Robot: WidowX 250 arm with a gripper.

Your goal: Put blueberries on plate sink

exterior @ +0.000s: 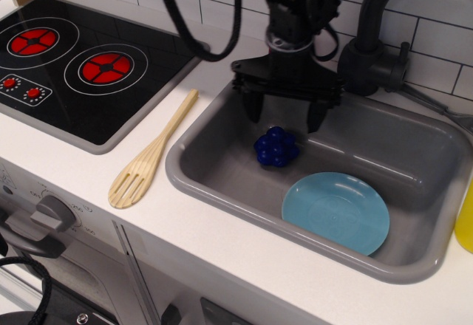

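No steps done: the blueberries [276, 148] lie on the floor of the sink [222, 185], loose and ungrasped.
Plate: the plate [336, 212] sits bare in the sink, near the fruit but apart from it, toward the front right.
Gripper: the gripper [284, 115] hangs just above the blueberries, fingers [253, 108] spread wide, one to each side (no contact visible).
Remaining: descend, close on the cluster, lift, carry to the plate, release.
Progress: approach stage only, by my judgement.
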